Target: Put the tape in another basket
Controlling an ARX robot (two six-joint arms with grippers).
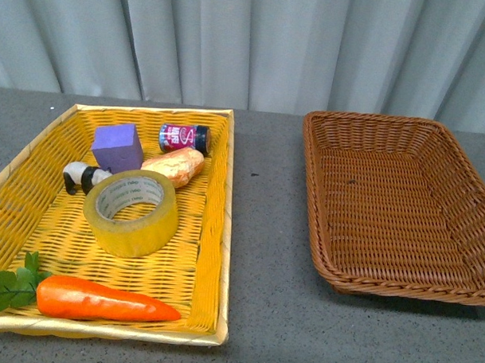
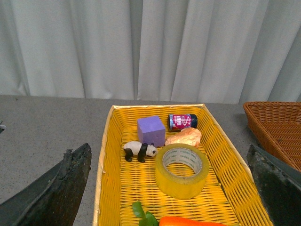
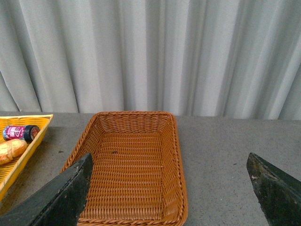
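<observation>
The tape [image 1: 132,210], a wide yellowish roll with a white printed core, lies flat in the middle of the yellow woven basket [image 1: 212,252] on the left. It also shows in the left wrist view [image 2: 181,170]. The brown wicker basket [image 1: 321,216] stands empty on the right; the right wrist view shows it too [image 3: 176,155]. My left gripper [image 2: 171,188] is open, above and short of the tape. My right gripper [image 3: 171,188] is open, above the brown basket's near right corner. Neither arm shows in the front view.
In the yellow basket [image 2: 106,165] lie a purple cube [image 1: 117,147], a small dark can [image 1: 183,137], a bread roll [image 1: 174,165], a toy panda [image 1: 84,178] and an orange carrot [image 1: 103,302] with green leaves. Grey table [image 1: 265,230], curtain behind.
</observation>
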